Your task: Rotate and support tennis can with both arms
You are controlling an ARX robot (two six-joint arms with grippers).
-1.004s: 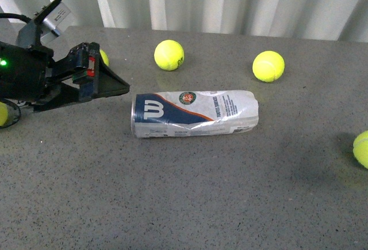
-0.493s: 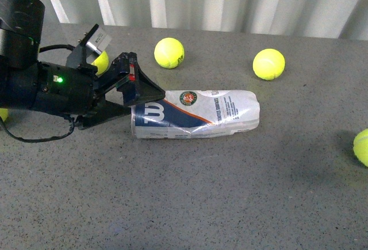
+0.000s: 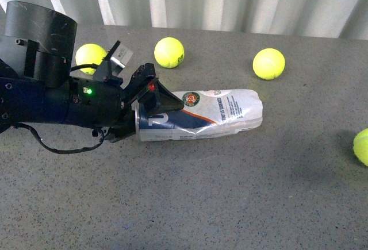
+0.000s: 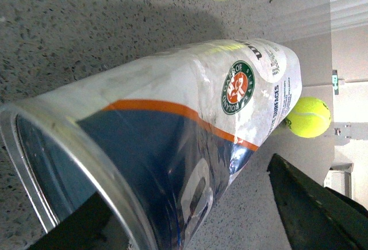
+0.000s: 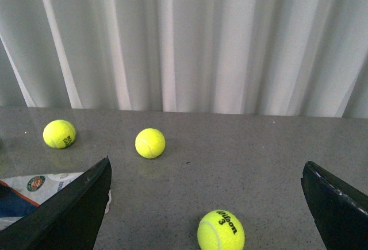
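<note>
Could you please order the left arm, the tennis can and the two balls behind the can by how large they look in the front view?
1. left arm, largest, though it is nearest the camera.
2. tennis can.
3. left ball and right ball: they look about alike, so I would not rank them.

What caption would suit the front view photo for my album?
Left pincer, open, straddles the rim end of a tennis can lying on a grey table among loose tennis balls.

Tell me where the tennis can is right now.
In the front view the tennis can lies on its side near the middle of the grey table, its rimmed end inside the open left gripper.
</note>
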